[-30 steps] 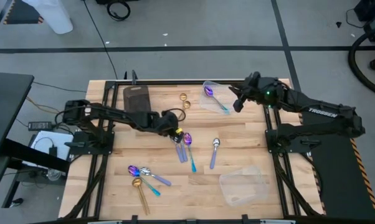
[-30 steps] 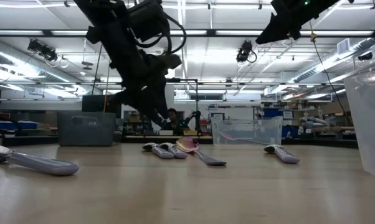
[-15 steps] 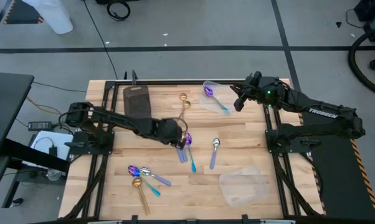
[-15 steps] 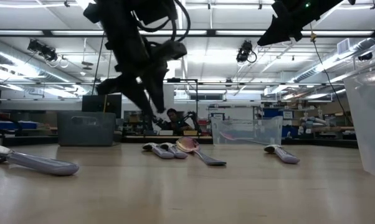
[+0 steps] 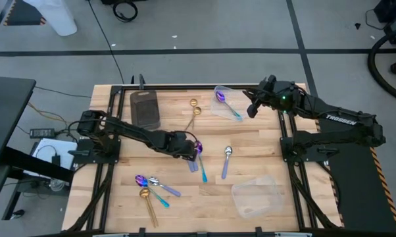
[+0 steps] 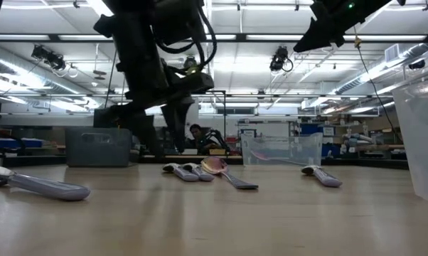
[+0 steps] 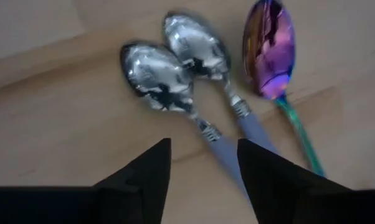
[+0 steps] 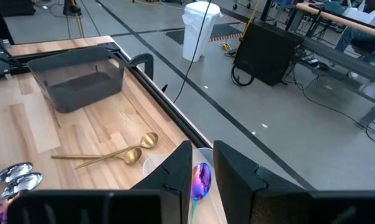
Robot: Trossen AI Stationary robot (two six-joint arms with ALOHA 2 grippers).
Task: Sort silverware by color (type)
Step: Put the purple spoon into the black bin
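My left gripper is open and low over the middle of the table. Its fingers stand on either side of the lavender handle of one of two silver spoons; an iridescent spoon lies beside them. In the low view the fingers reach almost down to the wood. My right gripper is open and high above the far clear container, where a purple spoon lies. Two gold spoons, a lone silver spoon and a mixed cluster lie flat on the table.
A dark grey tray stands at the far left of the table. A second clear container sits near the right near corner. Bare wood lies between the middle spoons and that container. Both arm bases stand at the table's sides.
My left gripper has come down toward the spoons in the middle of the table, shifting slightly toward the right and near edge, and now stands low over them. The spoons lie as before. My right arm has kept still.
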